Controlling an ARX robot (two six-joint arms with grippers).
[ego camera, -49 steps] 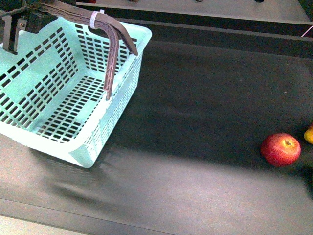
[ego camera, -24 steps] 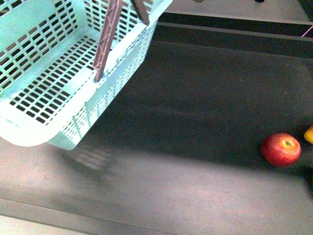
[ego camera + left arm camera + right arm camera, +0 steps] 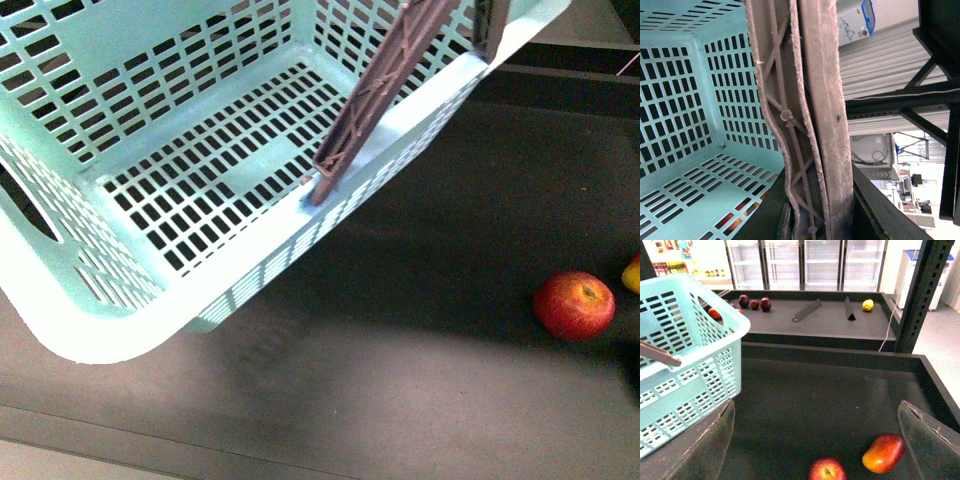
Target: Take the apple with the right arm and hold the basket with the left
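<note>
The mint-green basket (image 3: 110, 320) hangs tilted above the dark table at the left, its brown handles (image 3: 375, 105) raised. My left gripper (image 3: 812, 220) is shut on those handles (image 3: 810, 100); the basket's lattice wall (image 3: 675, 95) fills the left part of that wrist view. The red apple (image 3: 574, 305) lies on the table at the right. In the right wrist view the apple (image 3: 826, 471) lies below and ahead of my open, empty right gripper (image 3: 817, 437), between its spread fingers (image 3: 705, 445), apart from both. The basket (image 3: 695, 365) hangs off to one side there.
A yellow-orange fruit (image 3: 884, 453) lies close beside the apple; it shows at the right edge of the front view (image 3: 632, 273). A raised rim (image 3: 830, 357) bounds the table's far side. Behind it, a shelf (image 3: 830, 320) holds dark fruit and a lemon (image 3: 868, 304).
The basket has risen off the table, swung right and towards the camera, and now fills the upper left of the front view. The apple has not moved.
</note>
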